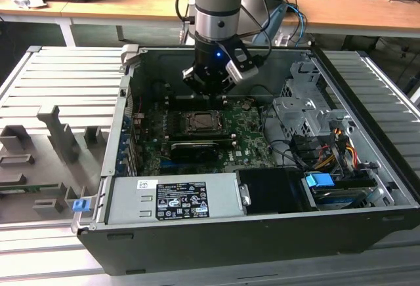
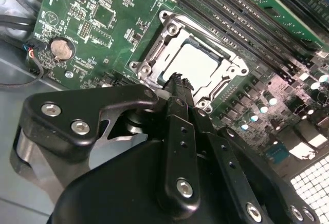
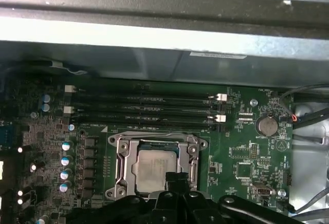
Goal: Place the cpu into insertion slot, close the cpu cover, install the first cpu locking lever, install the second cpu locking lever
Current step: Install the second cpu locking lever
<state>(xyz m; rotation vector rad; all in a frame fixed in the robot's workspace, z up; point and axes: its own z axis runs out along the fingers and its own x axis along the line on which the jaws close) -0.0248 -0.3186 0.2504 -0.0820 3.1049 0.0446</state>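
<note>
The gripper (image 1: 211, 84) hangs inside the open computer case (image 1: 367, 224), low over the green motherboard (image 1: 252, 143) and just above the far edge of the insertion slot (image 1: 204, 122). In the second wrist view its fingers (image 2: 179, 96) are drawn together into a narrow tip with nothing between them, and that tip (image 3: 177, 179) sits at the rim of the socket frame.

The cpu (image 2: 194, 64) lies flat in the insertion slot, right below and slightly ahead of the fingertips; its dull silvery face (image 3: 155, 166) shows in both wrist views. The cpu cover (image 2: 154, 54) appears to lie down around the chip, its window framing the metal face, though I cannot be sure it is pressed fully flat. So placing the chip looks done, and the cover looks closed or nearly so. The step in hand is most likely one of the locking levers, worked with the closed fingertips as a pusher; which lever, and whether either is already latched, I cannot tell.

A lever push calls for the tip to stay on the thin wire beside the frame, pressing down and sideways under its hook without sliding onto the chip or the memory slots (image 3: 144, 106) beyond the fingers.
</note>
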